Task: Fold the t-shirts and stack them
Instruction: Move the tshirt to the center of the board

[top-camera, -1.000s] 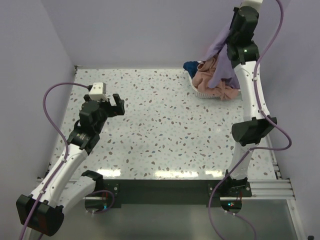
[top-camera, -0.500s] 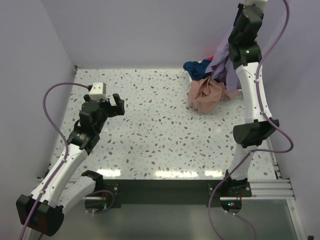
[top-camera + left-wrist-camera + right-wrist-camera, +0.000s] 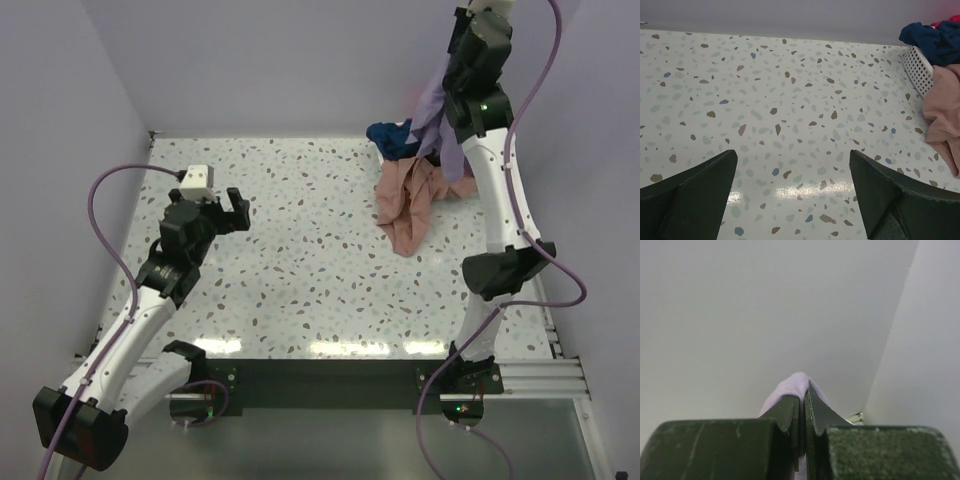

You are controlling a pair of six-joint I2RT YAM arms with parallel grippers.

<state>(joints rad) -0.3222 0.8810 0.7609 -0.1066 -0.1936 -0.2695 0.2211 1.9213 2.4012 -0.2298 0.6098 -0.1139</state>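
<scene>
From above, the right hand (image 3: 458, 40) is raised high over the bench's (image 3: 300, 260) far right corner, clenched on the lavender t-shirt (image 3: 436, 108). The shirt hangs below it as a limp rope, long axis vertical. Its tail trails by the navy t-shirt (image 3: 392, 138) and the crumpled peach t-shirt (image 3: 410, 205). The left hand (image 3: 240, 210) hovers released near the left edge, well apart, so the right arm is nearer. Spreading the shirt likely needs a carry toward mid-bench.

The left wrist view shows the left hand (image 3: 792, 155) with jaws wide over glossy speckled bench (image 3: 765, 100). At right are the perforated white basket (image 3: 917, 67), navy folds (image 3: 932, 40) and soft peach cloth (image 3: 942, 115).

In the right wrist view, the right hand (image 3: 804, 397) pinches a rounded lavender fold (image 3: 790, 387).
</scene>
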